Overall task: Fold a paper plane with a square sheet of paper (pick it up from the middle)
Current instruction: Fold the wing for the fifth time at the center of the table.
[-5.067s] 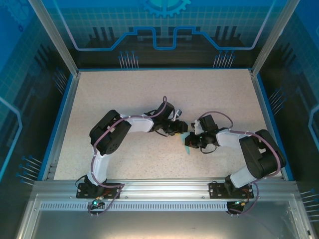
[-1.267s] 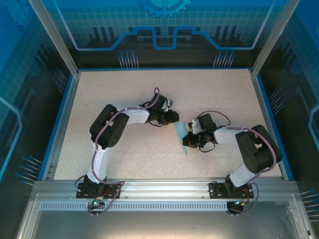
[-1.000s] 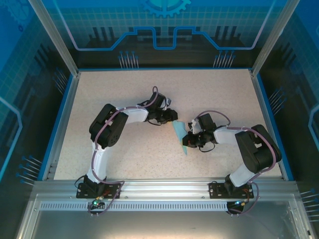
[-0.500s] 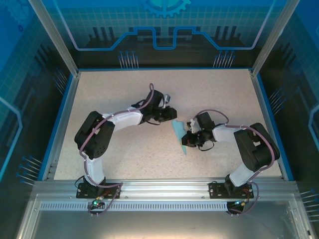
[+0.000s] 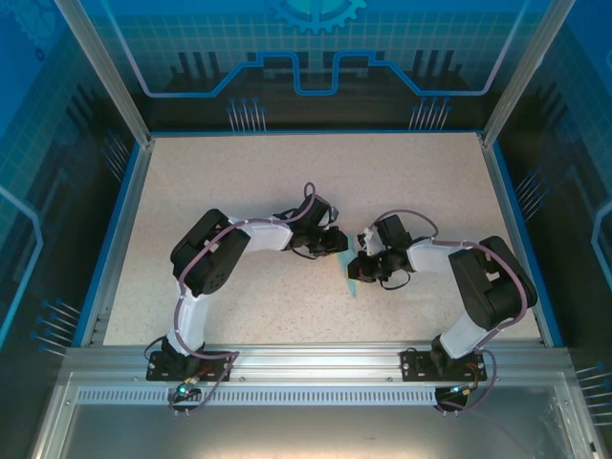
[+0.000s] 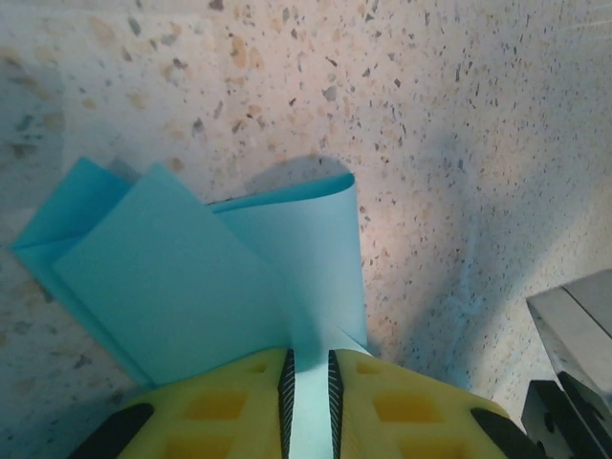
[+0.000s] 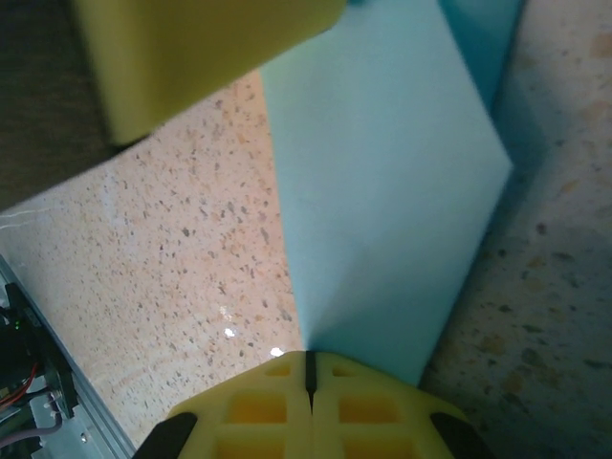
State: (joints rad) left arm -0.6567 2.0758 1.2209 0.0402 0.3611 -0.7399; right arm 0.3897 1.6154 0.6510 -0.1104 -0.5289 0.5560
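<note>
The sheet of paper [image 5: 353,280] is folded into a narrow light-blue layered strip lying on the table between the arms. In the left wrist view its flaps [image 6: 191,277] fan out, one curled edge rising from the table. My left gripper [image 6: 308,356] straddles that raised flap, its pads a narrow gap apart with paper between them. From above, the left gripper [image 5: 341,245] sits over the strip's far end. My right gripper [image 7: 308,360] is shut on the paper's [image 7: 382,191] near corner, and stands at the strip's right side [image 5: 360,268].
Speckled beige tabletop [image 5: 258,172] lies all around, bounded by a blue rim [image 5: 122,229] and metal frame posts. The left gripper's yellow finger [image 7: 191,57] hangs at the top of the right wrist view, close over the paper.
The left arm swung back and away, then came forward again onto the paper's far end, its jaws narrowing. The right gripper stayed shut on the paper and barely moved.
</note>
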